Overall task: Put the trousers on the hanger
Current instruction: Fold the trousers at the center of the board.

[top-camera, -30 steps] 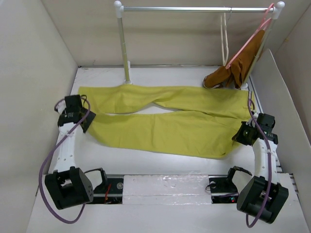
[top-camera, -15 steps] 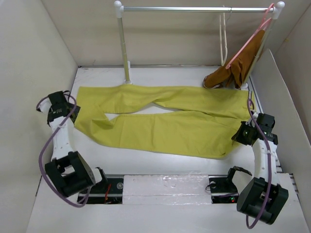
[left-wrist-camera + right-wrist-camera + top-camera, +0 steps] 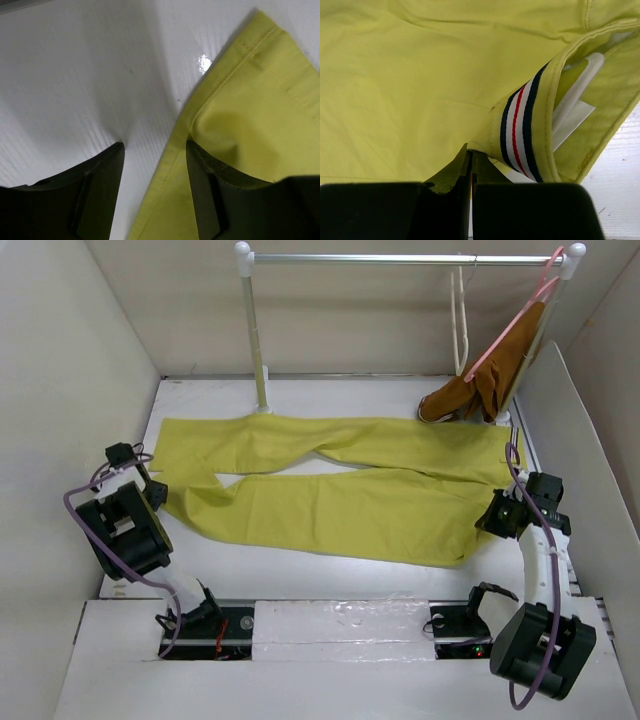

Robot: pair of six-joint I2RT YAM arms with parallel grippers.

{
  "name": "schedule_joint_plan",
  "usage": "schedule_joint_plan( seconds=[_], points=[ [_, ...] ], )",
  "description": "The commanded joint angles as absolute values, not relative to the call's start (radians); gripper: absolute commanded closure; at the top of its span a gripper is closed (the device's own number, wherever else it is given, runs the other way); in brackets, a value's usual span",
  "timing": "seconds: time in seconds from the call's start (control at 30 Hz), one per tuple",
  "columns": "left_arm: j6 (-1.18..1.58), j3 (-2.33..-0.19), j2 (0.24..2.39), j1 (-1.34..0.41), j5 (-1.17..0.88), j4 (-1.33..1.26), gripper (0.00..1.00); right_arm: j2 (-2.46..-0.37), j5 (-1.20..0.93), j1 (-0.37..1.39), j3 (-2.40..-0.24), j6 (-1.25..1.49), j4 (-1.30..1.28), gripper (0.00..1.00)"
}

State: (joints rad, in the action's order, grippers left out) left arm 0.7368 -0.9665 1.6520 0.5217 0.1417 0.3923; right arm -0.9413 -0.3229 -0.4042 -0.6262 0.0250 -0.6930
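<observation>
Currently the trousers (image 3: 340, 485) lie flat on the white table (image 3: 330, 575), legs running leftward and waist at the right, the two legs side by side with a narrow gap between them near the hems. The left gripper (image 3: 157, 494) sits at the left end of the nearer leg. In the left wrist view it (image 3: 155, 145) stands partly open with nothing clamped: one finger (image 3: 100, 190) rests on bare table, the other (image 3: 205, 185) is at the stitched hem edge of the yellow-green cloth (image 3: 250, 115), and the hem's border runs down through the gap. Near that end a corner of the leg is folded over on itself. The right gripper (image 3: 492, 520) is at the waist end, low over the table. Its wrist view shows the fingers (image 3: 470, 157) pressed together, pinching a fold of cloth just beside the waistband (image 3: 520, 130), whose white strip with dark and red stripes curls up and over; a white label (image 3: 572, 112) shows inside the opening. The hanger (image 3: 458, 320) is well apart from the trousers, hanging from the right part of the rail (image 3: 400, 258) at the back of the table. Just to its right on the same rail a pink hanger (image 3: 510, 320) hangs tilted, with a rust-brown garment (image 3: 480, 390) draped from it and bunched on the table just behind the waist.
</observation>
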Motion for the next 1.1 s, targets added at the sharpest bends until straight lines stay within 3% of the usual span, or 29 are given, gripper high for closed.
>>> schedule_joint_plan(
  seconds=[0.0,0.07,0.17,0.27,0.43,0.53,0.6,0.63,0.7,0.8,0.9,1.07],
  points=[
    [0.726,-0.997,1.693,0.523,0.15,0.356,0.51,-0.933,-0.347,-0.396,-0.641,0.012,-0.653,1.0],
    [0.727,-1.009,1.729,0.523,0.138,0.335,0.54,-0.931,-0.336,-0.396,-0.647,0.014,-0.661,1.0],
    [0.709,-1.031,1.77,0.523,0.114,0.315,0.86,-0.931,-0.311,-0.396,-0.673,-0.032,-0.698,1.0],
    [0.684,-1.06,1.796,0.523,0.094,0.29,1.0,-0.942,-0.317,-0.387,-0.698,-0.034,-0.712,1.0],
    [0.658,-1.049,1.807,0.523,0.098,0.288,1.0,-0.963,-0.321,-0.367,-0.745,-0.029,-0.732,1.0],
    [0.666,-0.981,1.709,0.523,0.133,0.302,1.0,-0.979,-0.324,-0.357,-0.768,-0.02,-0.721,1.0],
    [0.664,-0.942,1.57,0.523,0.156,0.328,1.0,-0.997,-0.348,-0.357,-0.773,-0.006,-0.691,1.0],
    [0.664,-0.884,1.401,0.523,0.181,0.38,1.0,-1.026,-0.359,-0.348,-0.779,-0.003,-0.671,1.0],
    [0.672,-0.856,1.346,0.523,0.184,0.4,1.0,-1.035,-0.36,-0.348,-0.788,-0.002,-0.663,1.0],
    [0.704,-0.815,1.064,0.523,0.184,0.495,1.0,-1.054,-0.335,-0.302,-0.784,-0.014,-0.67,1.0],
    [0.73,-0.859,0.986,0.523,0.218,0.598,1.0,-1.052,-0.293,-0.246,-0.801,-0.038,-0.721,1.0],
    [0.704,-1.067,1.049,0.5,0.319,0.729,1.0,-1.038,-0.118,-0.172,-0.914,-0.046,-0.82,1.0]
  ],
)
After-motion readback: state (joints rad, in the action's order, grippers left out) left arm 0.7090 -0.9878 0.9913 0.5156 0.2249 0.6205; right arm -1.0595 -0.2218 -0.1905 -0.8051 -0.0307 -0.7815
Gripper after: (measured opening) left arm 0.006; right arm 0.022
